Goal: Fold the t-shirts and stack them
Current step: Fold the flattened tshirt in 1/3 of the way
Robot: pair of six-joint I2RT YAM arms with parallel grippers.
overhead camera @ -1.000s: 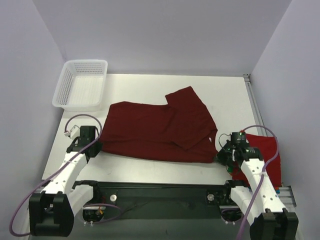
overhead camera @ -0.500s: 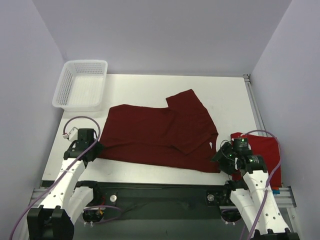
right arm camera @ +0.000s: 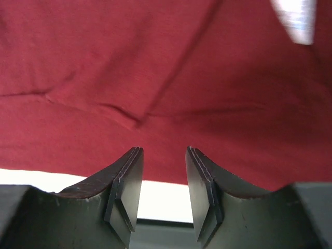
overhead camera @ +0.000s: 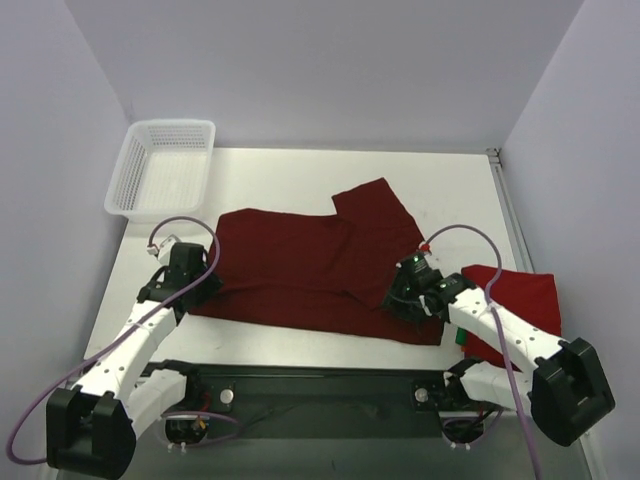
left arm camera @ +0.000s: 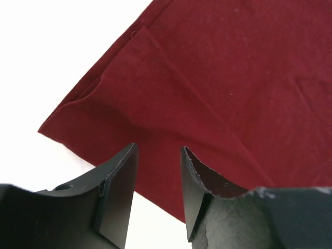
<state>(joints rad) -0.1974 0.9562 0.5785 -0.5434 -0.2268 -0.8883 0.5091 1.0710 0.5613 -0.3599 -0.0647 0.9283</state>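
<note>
The dark maroon t-shirt (overhead camera: 300,270) lies spread flat across the middle of the table, one sleeve pointing to the far right. My left gripper (overhead camera: 205,282) hovers open over its left edge, with nothing between the fingers (left arm camera: 158,155); maroon cloth (left arm camera: 223,72) covers much of that view. My right gripper (overhead camera: 398,298) hangs open over the shirt's near right part, also holding nothing (right arm camera: 163,155), above cloth (right arm camera: 155,62) with a white neck label (right arm camera: 295,21). The brighter red t-shirt (overhead camera: 522,300) lies folded at the near right, with a sliver of green (overhead camera: 461,337) at its edge.
A white mesh basket (overhead camera: 165,170) stands at the far left corner of the white table (overhead camera: 290,175). A black rail (overhead camera: 320,380) runs along the near edge. Lilac walls close in the left, back and right sides.
Both grippers have opened and let go of the maroon shirt's near corners. The left one moved farther in along the left edge; the right one swung left over the shirt.
</note>
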